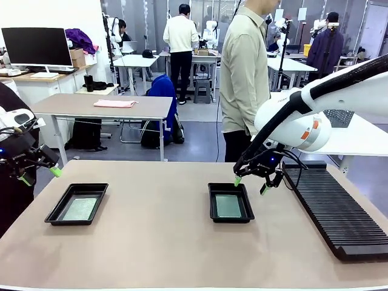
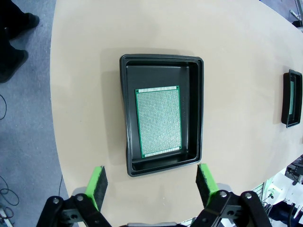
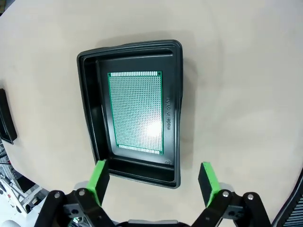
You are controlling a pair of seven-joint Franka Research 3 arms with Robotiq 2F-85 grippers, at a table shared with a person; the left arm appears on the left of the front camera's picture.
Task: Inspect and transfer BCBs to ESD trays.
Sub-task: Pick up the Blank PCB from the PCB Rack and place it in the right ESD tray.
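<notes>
Hovering with jaws apart, left gripper (image 1: 37,172) and right gripper (image 1: 251,182) flank the trays (image 1: 53,212), each holding a board (image 1: 79,209), seemingly done.

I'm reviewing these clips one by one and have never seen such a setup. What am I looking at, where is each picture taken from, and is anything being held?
These are two white robot arms at a tan table, each ending in a two-fingered claw with green pads. The wide picture comes from a fixed camera between the arms, looking across at a person standing at the far side. The other two come from cameras on the wrists, looking down along the fingers.

On the table are two black trays, the left tray and the right tray, each with a green circuit board lying flat inside: left board, right board. A long black ribbed rack lies at the right.

The left claw and right claw hover open, holding nothing.
</notes>
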